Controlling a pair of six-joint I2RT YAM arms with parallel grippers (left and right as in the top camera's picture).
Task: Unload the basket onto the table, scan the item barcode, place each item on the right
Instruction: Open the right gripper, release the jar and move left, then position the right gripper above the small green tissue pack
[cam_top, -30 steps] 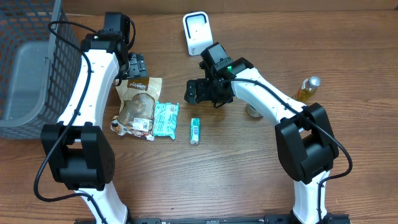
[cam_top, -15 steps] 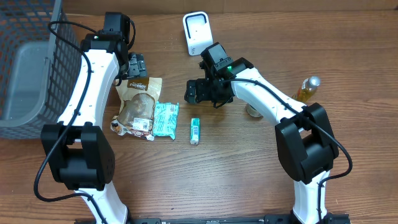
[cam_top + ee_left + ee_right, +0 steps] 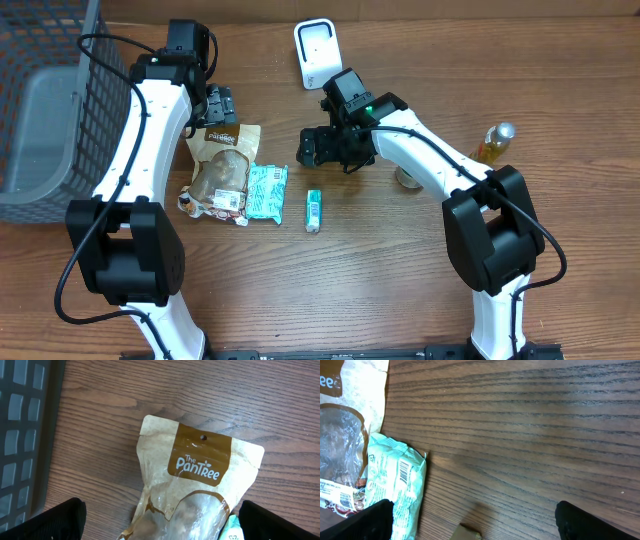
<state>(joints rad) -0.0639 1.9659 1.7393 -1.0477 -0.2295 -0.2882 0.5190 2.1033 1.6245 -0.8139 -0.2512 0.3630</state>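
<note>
Currently: crinkled teal plastic packet [image 3: 390, 485], small black barcode [image 3: 403, 473] facing up (lower part cut off at the view's edge); left gripper [image 3: 162, 522] and right gripper [image 3: 480, 522] fingers spread, empty.

Left wrist view cuts the brown pouch [image 3: 200, 475] off at 6 o'clock, right wrist view cuts the teal packet [image 3: 395, 485] off at 7 o'clock beside an unidentifiable tan corner [image 3: 466, 533] at 6 o'clock, and overhead the basket [image 3: 95, 60] runs off at 9 o'clock while the right arm [image 3: 430, 160] part-hides a round object [image 3: 405, 181].
</note>
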